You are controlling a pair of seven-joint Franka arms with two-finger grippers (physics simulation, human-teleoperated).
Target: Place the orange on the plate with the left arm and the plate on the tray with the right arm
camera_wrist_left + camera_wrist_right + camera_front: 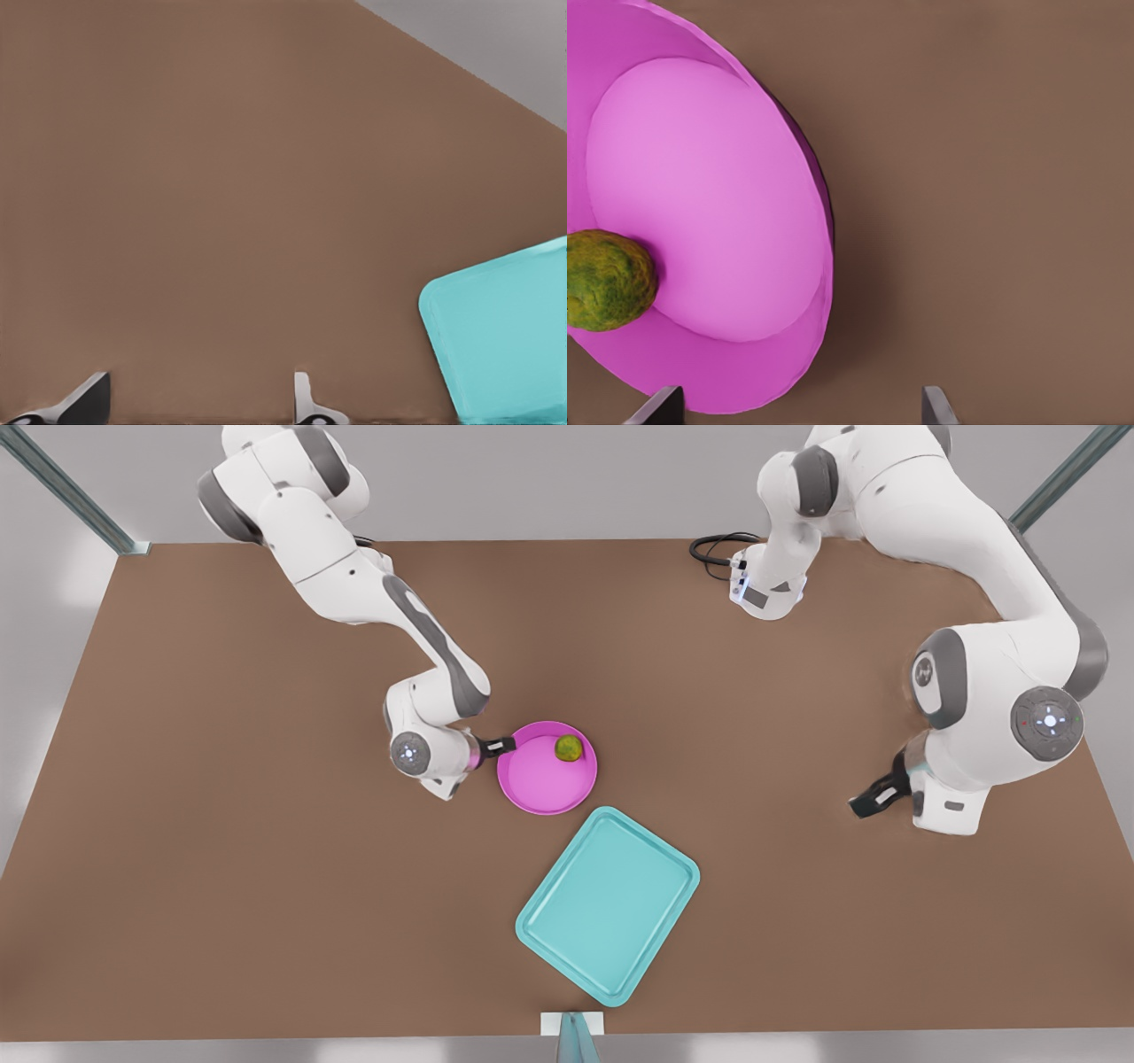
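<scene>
With the orange (pixel 569 748) on the plate (pixel 540 784), I see right gripper (pixel 501 745) fingers spread at its rim; left gripper (pixel 873 795) waits, fingers parted, empty.

Even, diffuse light fills all three views, bright without glare, and the brown table (pixel 221 824) reads as a flat matte colour. Shadows are faint and soft: a dim smudge lies under the plate (pixel 700 177) rim in the right wrist view, and thin dark edges hug the tray (pixel 608 903) in the front view. The orange (pixel 604 280) looks slightly smeared, its mottling soft.
</scene>
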